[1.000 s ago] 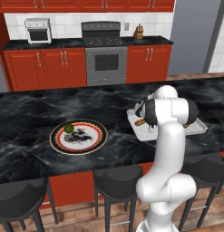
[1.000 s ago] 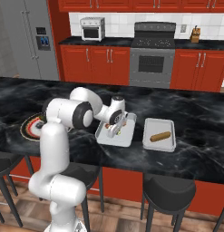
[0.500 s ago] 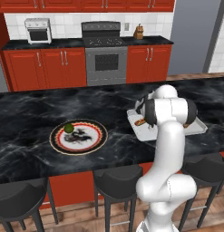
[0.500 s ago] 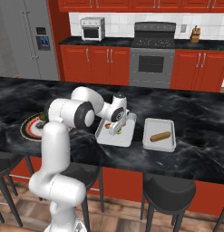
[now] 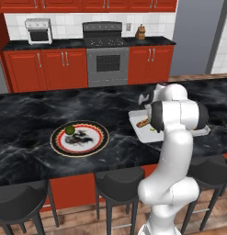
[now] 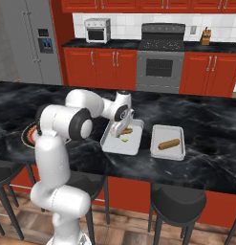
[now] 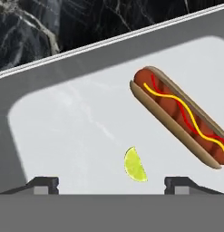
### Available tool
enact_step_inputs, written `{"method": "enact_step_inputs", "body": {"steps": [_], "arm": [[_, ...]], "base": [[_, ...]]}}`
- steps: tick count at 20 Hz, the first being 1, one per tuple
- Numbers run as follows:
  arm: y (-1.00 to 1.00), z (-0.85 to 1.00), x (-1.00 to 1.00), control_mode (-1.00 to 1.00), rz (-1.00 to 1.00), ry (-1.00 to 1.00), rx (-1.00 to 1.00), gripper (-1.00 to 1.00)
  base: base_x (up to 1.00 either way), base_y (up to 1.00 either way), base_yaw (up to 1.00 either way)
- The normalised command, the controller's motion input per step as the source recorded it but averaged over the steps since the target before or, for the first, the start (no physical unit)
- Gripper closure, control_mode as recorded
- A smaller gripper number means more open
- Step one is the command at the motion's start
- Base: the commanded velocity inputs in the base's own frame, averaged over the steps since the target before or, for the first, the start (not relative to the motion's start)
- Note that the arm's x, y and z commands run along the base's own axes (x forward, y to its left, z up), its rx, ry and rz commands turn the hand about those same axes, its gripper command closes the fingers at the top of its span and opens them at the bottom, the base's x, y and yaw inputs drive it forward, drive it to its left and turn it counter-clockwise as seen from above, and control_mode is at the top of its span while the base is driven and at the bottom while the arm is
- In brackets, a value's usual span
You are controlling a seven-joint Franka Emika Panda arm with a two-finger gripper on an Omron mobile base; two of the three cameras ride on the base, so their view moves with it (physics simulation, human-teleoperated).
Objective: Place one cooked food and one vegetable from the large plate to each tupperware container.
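The small yellow-green wedge looks light and slick, best pinched across its flat faces; it lies loose in the shallow light-grey rectangular tray beside a soft, glossy hot dog with mustard. The fingers stand wide apart above the wedge, holding nothing. A round green vegetable remains on the large red-ringed plate, well apart from that tray on the black marble table.
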Motion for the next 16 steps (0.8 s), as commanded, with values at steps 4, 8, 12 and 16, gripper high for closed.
{"method": "enact_step_inputs", "body": {"steps": [4,8,12,16], "arm": [[0.8,0.41,-0.55,-1.0,0.02,0.0,0.03,-1.0],[0.95,0.43,-0.26,-1.0,0.09,0.0,0.04,-1.0],[0.99,0.33,-0.03,-1.0,0.1,0.02,0.02,-1.0],[0.76,0.32,0.0,-1.0,0.2,0.01,0.08,-1.0]], "base": [[0.0,0.0,0.0],[0.0,0.0,0.0],[0.0,0.0,0.0],[0.0,0.0,0.0]]}}
